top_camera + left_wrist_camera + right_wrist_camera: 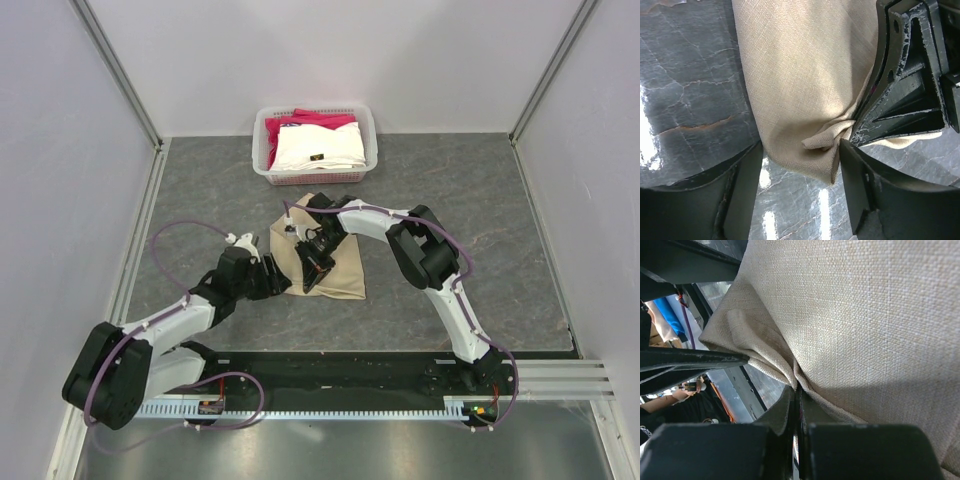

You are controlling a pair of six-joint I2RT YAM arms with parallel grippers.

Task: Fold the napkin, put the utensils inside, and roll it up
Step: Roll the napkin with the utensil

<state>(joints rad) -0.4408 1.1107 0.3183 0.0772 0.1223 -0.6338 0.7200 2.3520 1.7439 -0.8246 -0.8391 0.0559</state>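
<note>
1. Left gripper (800, 152): released. Its 2 fingers (742, 185) stand apart at the bottom of the left wrist view, 1 on each side of the napkin's (800, 75) near corner. Neither presses the cloth.
2. Right gripper (797, 402): clenched on a raised pleat of the napkin at the bottom centre of the right wrist view. It sits just beside the left gripper's right finger.
3. Napkin location: on the grey table (480, 200), centre of the overhead view.
4. Handling, as a judgement: light, limp, coarse-woven. It bunches where pinched, will not hold a shape, and may slide on the glossy table. Grasp at a corner or along an edge and catch every layer. A pinch in mid-panel only raises a tent.
5. Knife: not seen in any view.
6. Basket (262, 150): top centre, just beyond the napkin's far corner, holding a white cloth (315, 148) and a pink-red cloth (325, 121).
</note>
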